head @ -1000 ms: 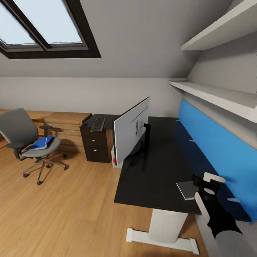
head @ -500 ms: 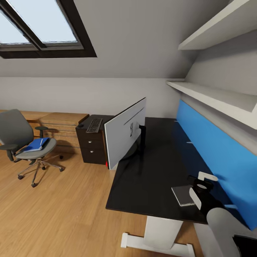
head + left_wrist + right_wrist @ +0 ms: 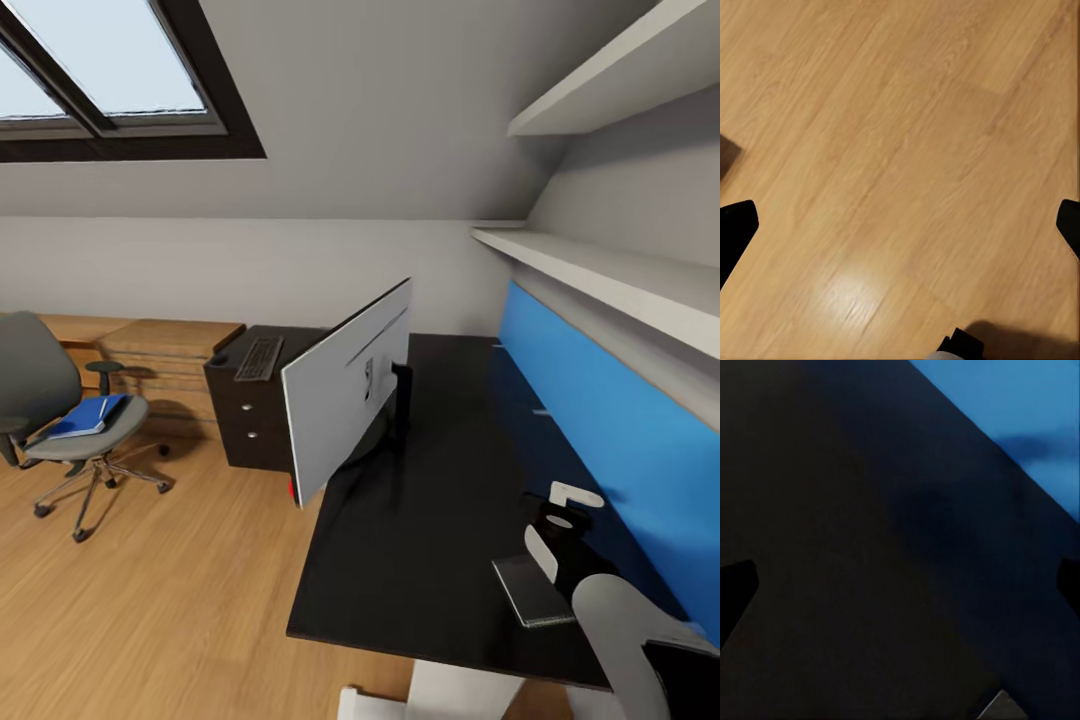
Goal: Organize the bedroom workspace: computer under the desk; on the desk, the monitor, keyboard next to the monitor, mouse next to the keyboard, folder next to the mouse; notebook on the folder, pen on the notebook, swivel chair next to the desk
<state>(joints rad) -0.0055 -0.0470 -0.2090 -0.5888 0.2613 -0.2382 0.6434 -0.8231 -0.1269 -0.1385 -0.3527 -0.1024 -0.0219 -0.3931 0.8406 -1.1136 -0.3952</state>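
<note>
The right pincer (image 3: 556,520) hangs wide apart and empty over the black desk surface (image 3: 430,520), just beside the small grey notebook (image 3: 533,591), likely set there to await its folder. That blue folder (image 3: 85,415) lies on the grey swivel chair (image 3: 60,420), well apart. The wide white monitor (image 3: 345,385) stands on the surface; the dark keyboard (image 3: 259,358) rests on the black drawer cabinet (image 3: 250,420). The left pincer (image 3: 900,232) gapes over the wooden floor (image 3: 900,150).

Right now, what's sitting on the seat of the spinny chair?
A blue folder lies on the swivel chair seat, with something white along its edge. Whether anything is tucked underneath the folder is hidden.
</note>
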